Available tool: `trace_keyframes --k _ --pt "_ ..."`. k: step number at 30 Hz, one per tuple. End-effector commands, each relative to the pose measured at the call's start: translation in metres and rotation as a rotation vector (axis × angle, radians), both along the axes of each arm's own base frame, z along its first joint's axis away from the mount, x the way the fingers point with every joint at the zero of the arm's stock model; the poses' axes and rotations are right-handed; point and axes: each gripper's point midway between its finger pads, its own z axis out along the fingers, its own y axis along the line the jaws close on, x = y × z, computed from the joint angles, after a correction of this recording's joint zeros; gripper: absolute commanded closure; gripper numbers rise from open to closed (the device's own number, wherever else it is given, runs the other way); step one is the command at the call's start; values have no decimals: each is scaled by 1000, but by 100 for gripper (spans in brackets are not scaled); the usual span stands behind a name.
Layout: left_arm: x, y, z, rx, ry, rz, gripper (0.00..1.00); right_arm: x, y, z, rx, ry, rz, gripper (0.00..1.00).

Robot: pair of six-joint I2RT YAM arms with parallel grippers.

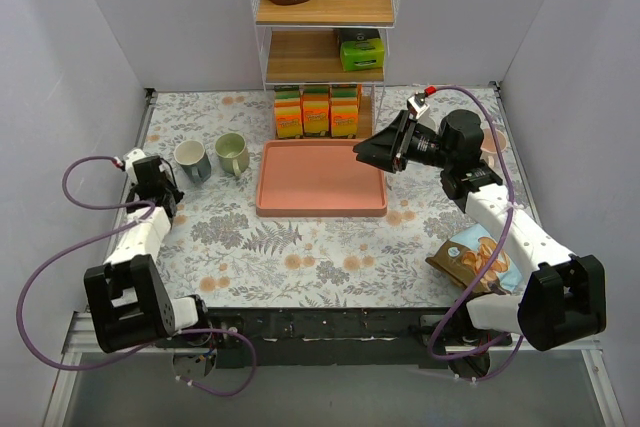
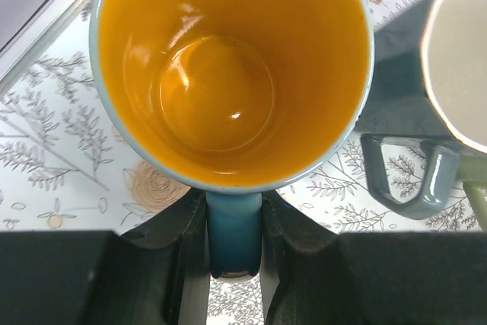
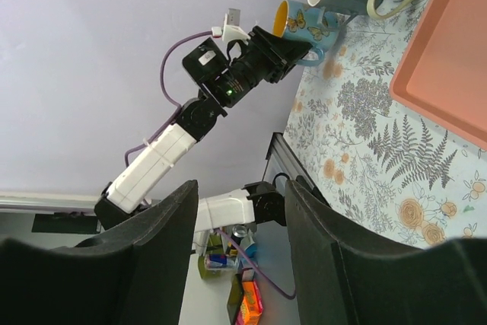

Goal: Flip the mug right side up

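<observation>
The left gripper point(image 2: 234, 227) is closed on the handle of the blue mug point(image 2: 228, 89). One finger presses each side of the handle. In the left wrist view, the mug's open mouth faces the camera and shows an orange interior. In the right wrist view, butterfly prints are visible on the mug's outer wall, and its mouth faces the same way as those of the two standing mugs. The mug is at the far left of the floral tablecloth point(image 1: 300, 257), near the table's left edge. Whether its base touches the cloth cannot be determined.

A grey-blue mug point(image 1: 190, 160) stands just beside the held mug, on its right. A green mug point(image 1: 232, 154) stands next to that one, close to the pink tray point(image 1: 320, 202).

The right gripper point(image 1: 372, 152) is raised above the far right part of the tray. Its jaws are apart and hold nothing. A snack bag point(image 1: 472, 257) lies near the right arm.
</observation>
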Motion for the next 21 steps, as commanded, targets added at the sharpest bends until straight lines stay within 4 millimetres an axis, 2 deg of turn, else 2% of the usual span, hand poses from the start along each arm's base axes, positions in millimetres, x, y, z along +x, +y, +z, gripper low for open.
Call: trace_keyframes --k 1,7,16,17,20,21 --pt "34 0 29 147 -103 -27 100 -6 -2 7 16 -23 1 43" --pt "25 -1 13 132 -76 22 100 -14 -4 9 20 -32 9 43" --pt "18 4 5 130 -62 85 100 -19 -5 12 27 -46 21 43" --pt "19 4 4 126 -60 82 90 -19 -5 12 27 -49 21 43" --pt "21 1 6 113 -67 68 78 -21 -5 13 29 -53 30 43" --pt "23 -1 11 107 -75 60 63 -21 -5 13 30 -56 33 43"
